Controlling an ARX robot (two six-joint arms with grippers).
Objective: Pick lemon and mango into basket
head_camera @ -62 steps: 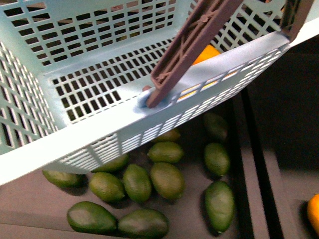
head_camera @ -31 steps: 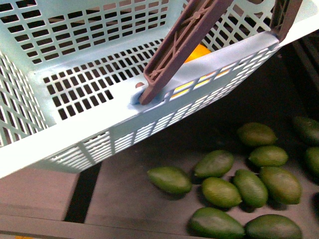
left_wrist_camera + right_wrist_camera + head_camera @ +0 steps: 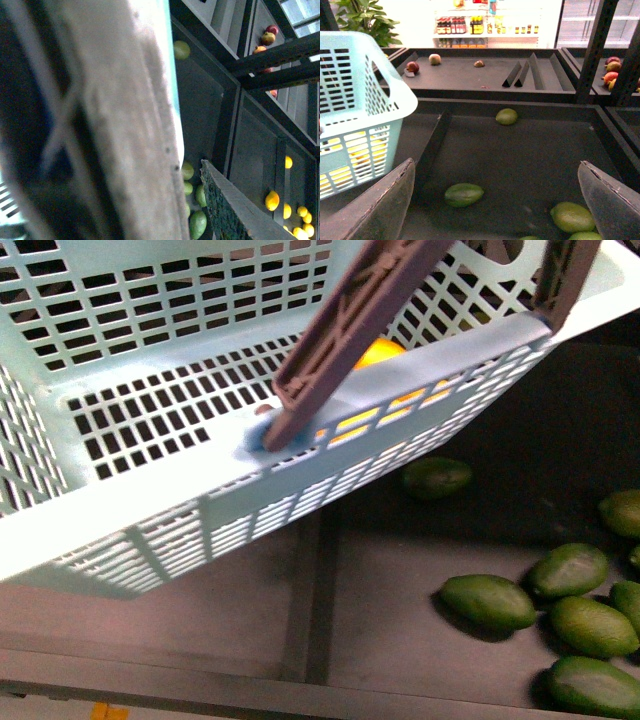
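Observation:
The pale turquoise basket [image 3: 150, 530] hangs tilted across the upper front view, its brown handle [image 3: 340, 330] swung up. A yellow-orange mango [image 3: 378, 350] lies inside, mostly hidden behind the rim and handle. In the right wrist view the basket [image 3: 355, 100] is at the left, with yellow showing through its slots. My left gripper [image 3: 192, 172] is shut on the basket's handle [image 3: 125, 130], which fills that view as a blur. Small yellow lemons [image 3: 272, 200] lie in a far bin. My right gripper [image 3: 496, 165] stands open above a dark bin, holding nothing.
Green avocados [image 3: 490, 602] lie in the dark bin under the basket's right side, and more sit below my right gripper [image 3: 464, 195]. A bin divider [image 3: 310, 590] runs under the basket. Dark shelf posts [image 3: 592, 50] and red fruit [image 3: 611, 76] stand further back.
In the front view the avocados have slid steadily to the right and a bin divider has come in under the basket. The basket stays held and has shifted slightly left in the picture.

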